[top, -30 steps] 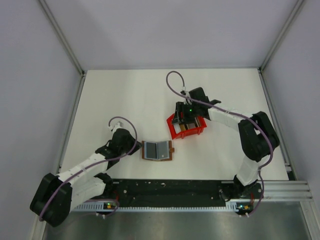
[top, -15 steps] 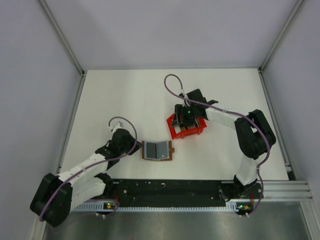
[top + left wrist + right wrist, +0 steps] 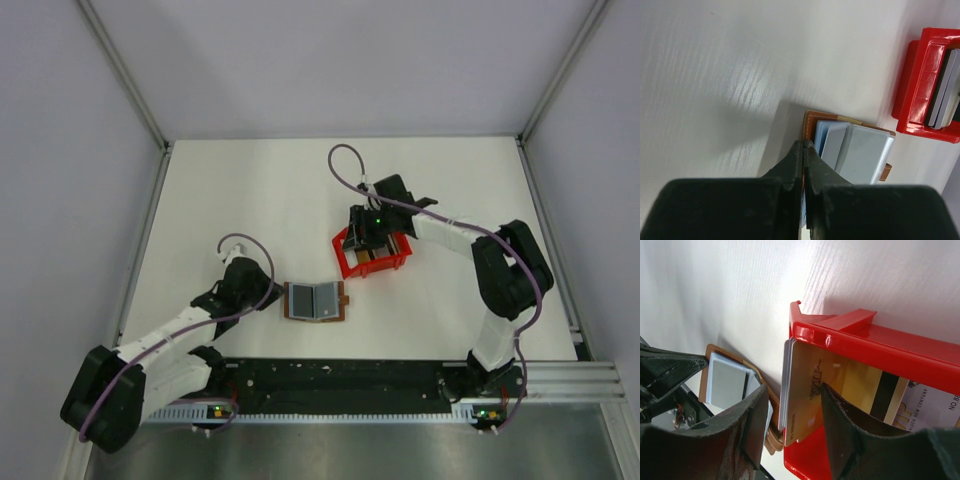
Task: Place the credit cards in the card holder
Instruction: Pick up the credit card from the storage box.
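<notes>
The card holder lies open on the table, brown with grey pockets. My left gripper is at its left edge, and the wrist view shows its jaws shut on the brown rim. The credit cards stand on edge in a red bin: a tan-gold card, pale cards against it, and a whitish printed card further back. My right gripper is over the bin and open. Its fingers straddle the near end of the gold and pale cards.
The red bin's far wall is just beyond my right fingertips, and the bin also shows in the left wrist view. Grey enclosure walls ring the white table. A black rail runs along the near edge.
My right gripper has shifted slightly left over the red bin. The left arm and the card holder have not moved.
</notes>
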Motion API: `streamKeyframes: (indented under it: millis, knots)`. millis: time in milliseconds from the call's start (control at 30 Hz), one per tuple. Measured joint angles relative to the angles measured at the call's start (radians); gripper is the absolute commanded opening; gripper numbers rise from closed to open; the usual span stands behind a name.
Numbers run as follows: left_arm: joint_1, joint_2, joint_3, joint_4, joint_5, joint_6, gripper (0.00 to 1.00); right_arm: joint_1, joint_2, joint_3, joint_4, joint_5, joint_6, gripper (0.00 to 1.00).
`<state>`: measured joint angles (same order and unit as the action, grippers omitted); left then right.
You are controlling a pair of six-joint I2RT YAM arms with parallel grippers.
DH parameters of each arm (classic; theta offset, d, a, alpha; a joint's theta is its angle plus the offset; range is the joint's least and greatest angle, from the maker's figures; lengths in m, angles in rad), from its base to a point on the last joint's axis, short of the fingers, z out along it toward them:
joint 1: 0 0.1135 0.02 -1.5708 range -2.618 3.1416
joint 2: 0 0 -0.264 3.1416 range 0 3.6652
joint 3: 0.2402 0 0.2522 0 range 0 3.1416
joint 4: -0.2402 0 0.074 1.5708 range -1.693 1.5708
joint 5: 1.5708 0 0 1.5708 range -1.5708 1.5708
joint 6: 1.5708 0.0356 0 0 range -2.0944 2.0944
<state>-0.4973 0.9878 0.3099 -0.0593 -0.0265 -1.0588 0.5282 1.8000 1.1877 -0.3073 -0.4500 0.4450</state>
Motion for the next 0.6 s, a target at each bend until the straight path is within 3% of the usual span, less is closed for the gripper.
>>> streamKeyframes:
  millis: [367, 600]
  knots:
    - [0.001, 0.005, 0.0, 0.0, 0.005, 0.0, 0.0, 0.0, 0.0, 0.0, -0.001, 0.012, 0.002, 0.21]
    - [0.001, 0.005, 0.0, 0.0, 0.007, 0.0, 0.0, -0.006, -0.017, 0.0, -0.004, 0.027, 0.002, 0.2]
